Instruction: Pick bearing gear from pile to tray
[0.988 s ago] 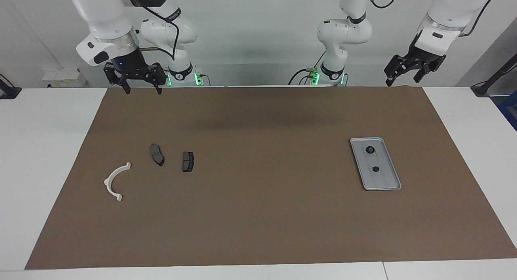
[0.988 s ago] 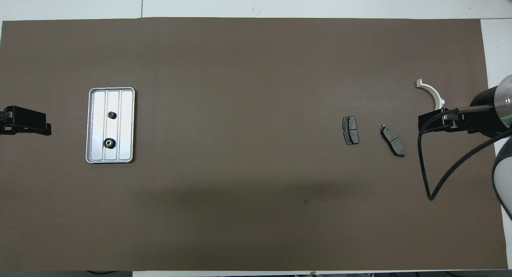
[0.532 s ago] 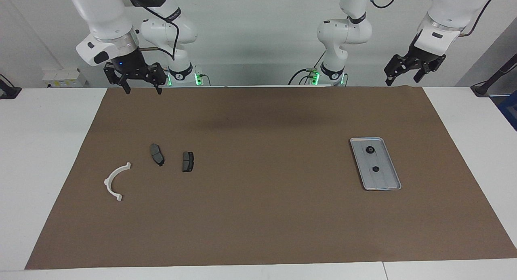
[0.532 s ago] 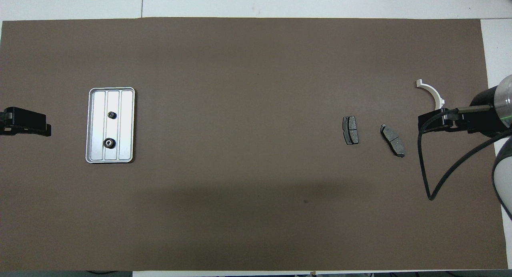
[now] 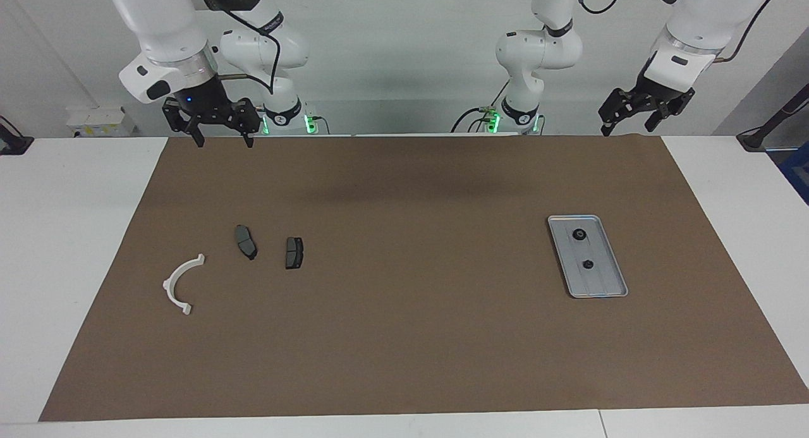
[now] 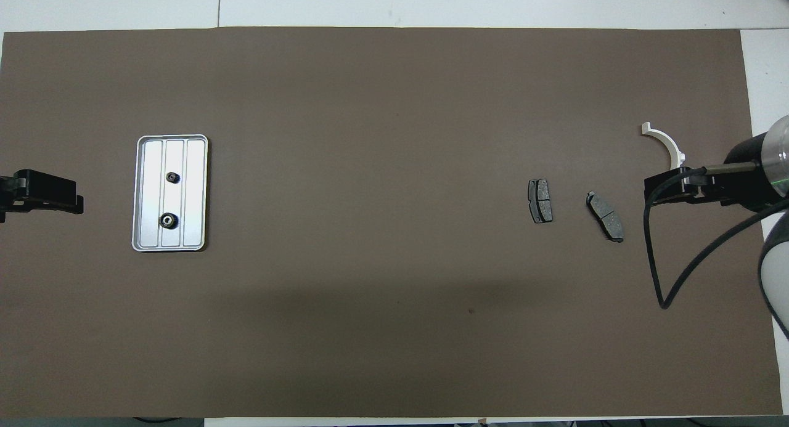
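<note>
Since a second ago only the left gripper (image 5: 631, 117) has moved slightly; it hangs spread and empty above the bench (image 5: 50, 236) edge. The right gripper (image 5: 222, 136) is likewise spread, its arm covering one end of the white bracket (image 6: 663, 142) from overhead. Both gears (image 5: 579, 234) lie in the tray (image 5: 616, 280).

Pale wall (image 5: 404, 59), brown-matted white table (image 5: 76, 236)

Two small black bearing gears (image 5: 579, 234) (image 5: 588, 264) were seen lying apart, in line along the flat silver tray (image 5: 610, 280) toward the left arm's end of the table. A white half-ring bracket (image 5: 180, 285) and two dark brake pads (image 5: 245, 241) (image 5: 294, 253) were left scattered toward the right arm's end.
</note>
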`<action>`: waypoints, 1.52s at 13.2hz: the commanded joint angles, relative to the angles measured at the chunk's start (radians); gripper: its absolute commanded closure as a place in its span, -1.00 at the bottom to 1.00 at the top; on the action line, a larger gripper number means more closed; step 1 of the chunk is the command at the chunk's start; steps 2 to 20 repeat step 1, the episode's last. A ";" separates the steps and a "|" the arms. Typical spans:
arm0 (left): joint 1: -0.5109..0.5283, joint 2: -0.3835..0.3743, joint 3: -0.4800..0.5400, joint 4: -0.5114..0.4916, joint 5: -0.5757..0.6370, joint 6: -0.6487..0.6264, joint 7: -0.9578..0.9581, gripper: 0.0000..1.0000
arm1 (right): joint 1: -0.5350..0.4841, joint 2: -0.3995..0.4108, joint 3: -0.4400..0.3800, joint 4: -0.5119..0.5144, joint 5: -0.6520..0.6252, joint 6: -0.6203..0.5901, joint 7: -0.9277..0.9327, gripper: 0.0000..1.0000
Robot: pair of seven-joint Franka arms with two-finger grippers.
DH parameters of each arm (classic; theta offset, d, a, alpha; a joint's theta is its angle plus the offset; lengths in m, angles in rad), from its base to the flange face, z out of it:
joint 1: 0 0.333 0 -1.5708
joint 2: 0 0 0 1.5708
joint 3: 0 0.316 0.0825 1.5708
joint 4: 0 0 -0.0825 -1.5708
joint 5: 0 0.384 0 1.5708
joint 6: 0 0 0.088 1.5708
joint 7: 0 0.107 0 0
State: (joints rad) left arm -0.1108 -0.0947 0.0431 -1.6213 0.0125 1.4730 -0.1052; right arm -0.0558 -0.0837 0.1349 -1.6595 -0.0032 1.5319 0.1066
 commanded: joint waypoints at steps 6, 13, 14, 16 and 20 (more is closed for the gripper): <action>-0.001 -0.031 0.006 -0.045 -0.014 0.029 0.015 -1.00 | -0.012 -0.015 0.003 -0.013 0.022 0.014 -0.018 -1.00; -0.001 -0.031 0.006 -0.045 -0.014 0.029 0.015 -1.00 | -0.012 -0.015 0.003 -0.013 0.022 0.014 -0.018 -1.00; -0.001 -0.031 0.006 -0.045 -0.014 0.029 0.015 -1.00 | -0.012 -0.015 0.003 -0.013 0.022 0.014 -0.018 -1.00; -0.001 -0.031 0.006 -0.045 -0.014 0.029 0.015 -1.00 | -0.012 -0.015 0.003 -0.013 0.022 0.014 -0.018 -1.00; -0.001 -0.031 0.006 -0.045 -0.014 0.029 0.015 -1.00 | -0.012 -0.015 0.003 -0.013 0.022 0.014 -0.018 -1.00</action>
